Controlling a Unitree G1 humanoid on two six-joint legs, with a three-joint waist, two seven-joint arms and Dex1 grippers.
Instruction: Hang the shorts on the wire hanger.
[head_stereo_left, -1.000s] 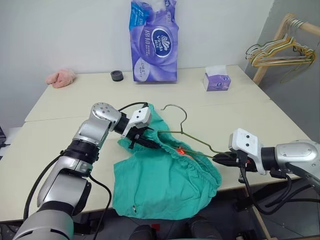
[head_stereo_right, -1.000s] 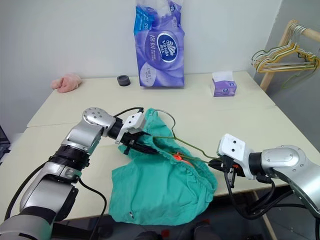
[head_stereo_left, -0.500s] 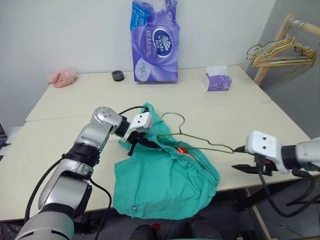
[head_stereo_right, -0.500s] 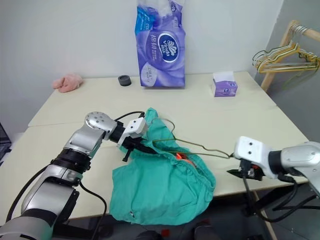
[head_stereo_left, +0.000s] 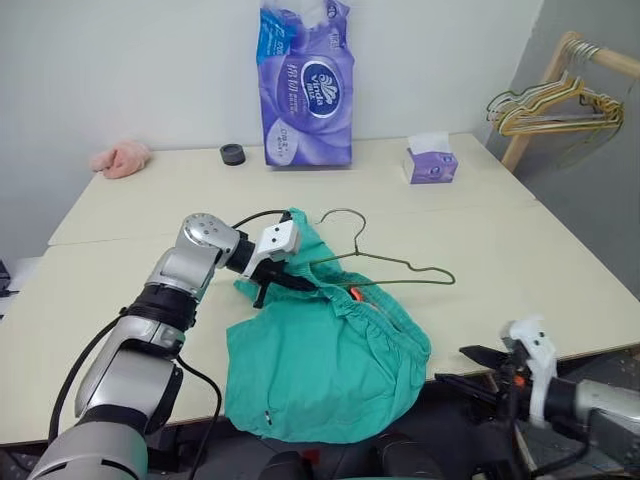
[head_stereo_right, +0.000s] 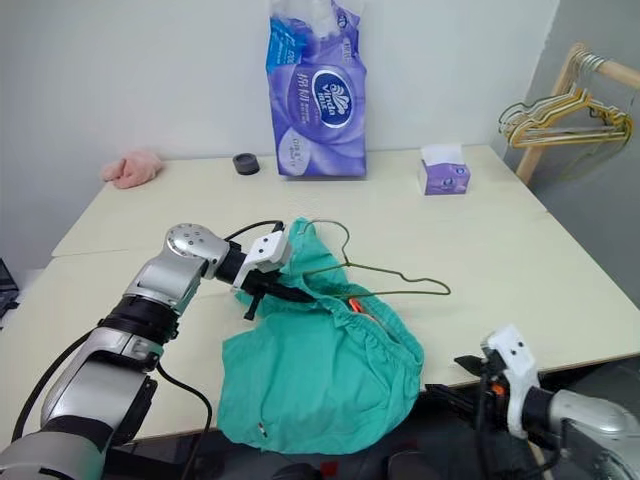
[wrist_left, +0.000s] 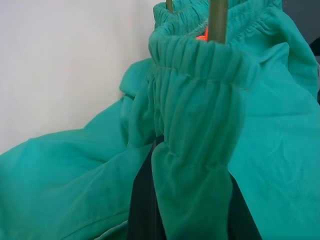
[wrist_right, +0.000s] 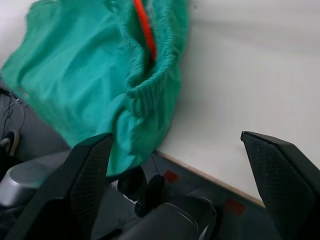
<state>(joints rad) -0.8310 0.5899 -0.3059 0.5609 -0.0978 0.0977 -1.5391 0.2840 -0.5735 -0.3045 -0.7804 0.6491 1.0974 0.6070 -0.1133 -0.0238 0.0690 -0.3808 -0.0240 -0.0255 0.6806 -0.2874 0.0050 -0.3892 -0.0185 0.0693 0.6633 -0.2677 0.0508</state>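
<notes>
Nearest me, my right gripper (head_stereo_left: 470, 365) hangs just past the table's front edge, its two black fingers spread wide with nothing between them; the right wrist view looks down past them at the overhanging hem of the shorts (head_stereo_left: 330, 350). The teal-green shorts lie crumpled on the cream table (head_stereo_left: 560, 290), one leg draped over the near edge. My left gripper (head_stereo_left: 285, 283) is pressed together on the gathered waistband at the shorts' far-left corner; the left wrist view shows that elastic band bunched between its fingers. The wire hanger (head_stereo_left: 390, 268) lies flat, one end tucked under the waistband, the other out on bare table, hook toward the wall. Farther back: a purple tissue box (head_stereo_left: 431, 163), a purple tissue-roll pack (head_stereo_left: 307, 85), a black cap (head_stereo_left: 233, 153), a pink cloth (head_stereo_left: 121, 157). Far right, a wooden rack of hangers (head_stereo_left: 550, 100).
</notes>
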